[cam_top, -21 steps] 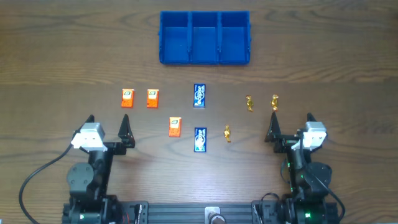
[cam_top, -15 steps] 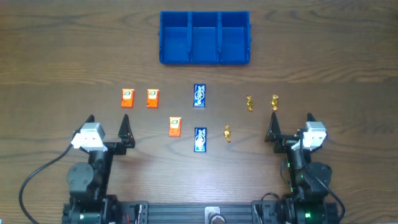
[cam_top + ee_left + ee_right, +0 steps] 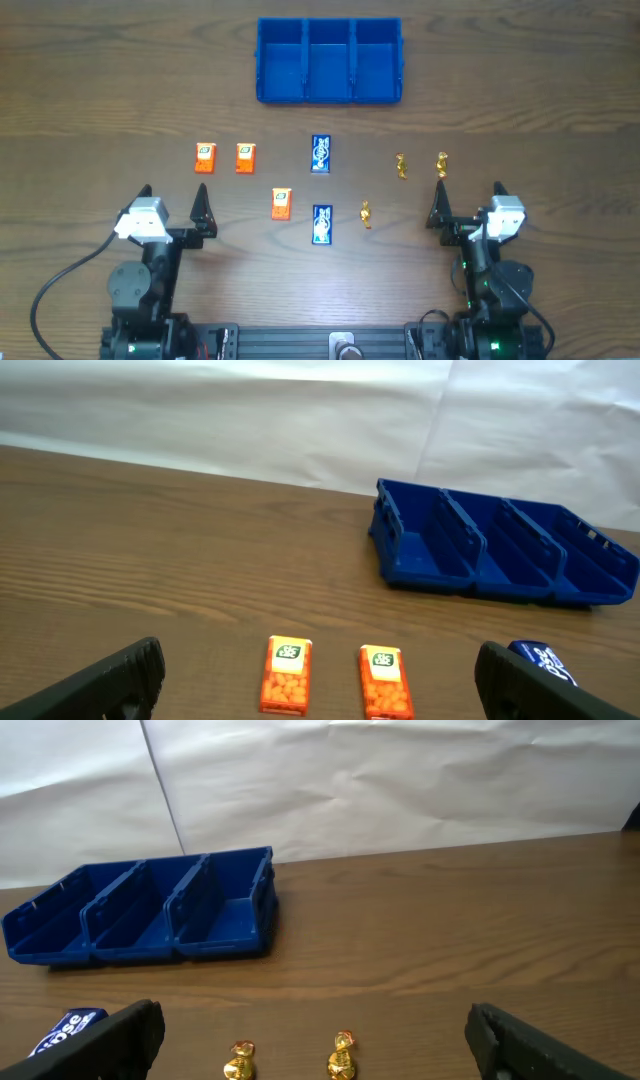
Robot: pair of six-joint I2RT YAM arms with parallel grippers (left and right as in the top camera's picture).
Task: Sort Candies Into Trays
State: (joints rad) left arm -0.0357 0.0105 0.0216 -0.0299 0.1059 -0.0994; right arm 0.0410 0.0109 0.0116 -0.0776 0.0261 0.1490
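Observation:
A blue tray (image 3: 330, 60) with three compartments stands at the far middle of the table, all three bare. Three orange candy boxes (image 3: 205, 158) (image 3: 245, 158) (image 3: 282, 203) lie left of centre. Two blue candy packs (image 3: 320, 154) (image 3: 321, 224) lie in the middle, and three gold-wrapped candies (image 3: 401, 165) (image 3: 441, 164) (image 3: 366, 213) lie to the right. My left gripper (image 3: 172, 208) hangs open near the left base, nothing between its fingers. My right gripper (image 3: 467, 204) hangs open near the right base. The left wrist view has two orange boxes (image 3: 287, 674) (image 3: 385, 680) and the tray (image 3: 500, 550).
The wooden table (image 3: 100, 100) has free room on both sides of the tray and around the candies. A white backdrop (image 3: 400, 780) stands behind the table's far edge. A black cable (image 3: 60, 285) loops by the left arm's base.

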